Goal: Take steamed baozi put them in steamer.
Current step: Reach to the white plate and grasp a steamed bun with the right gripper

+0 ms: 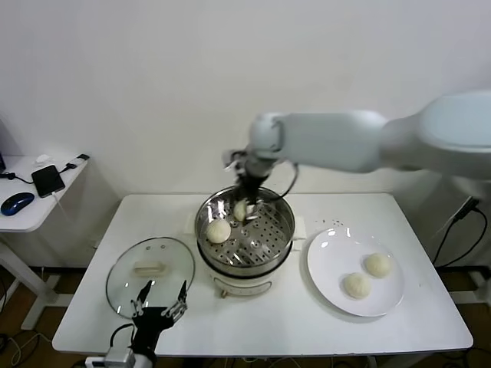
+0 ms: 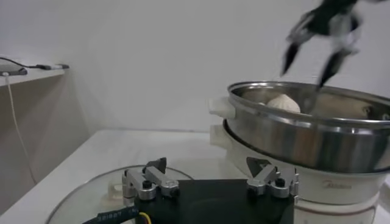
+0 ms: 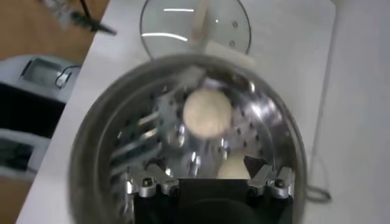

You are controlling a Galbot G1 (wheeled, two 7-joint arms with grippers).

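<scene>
1. Here the steamer, a shiny steel pot with a perforated tray on a white base, stands mid-table and serves as the landmark.
2. The right gripper hangs over the far part of the steamer's tray, its fingers apart and clamped on nothing.
3. One baozi lies on the tray at the steamer's left side, seen from the head camera.
4. A second baozi sits on the tray near the far rim, just beneath the right gripper; in the right wrist view it shows as a pale dome between the spread fingers, though contact cannot be judged.
5. Right of the steamer, close to its base, lies a white plate with two more baozi on it: one farther from the robot, one nearer.
6. Left of the steamer, a glass lid with a white handle rests flat on the table.
7. The left gripper waits over the near edge of that lid, fingers spread wide and empty.
</scene>
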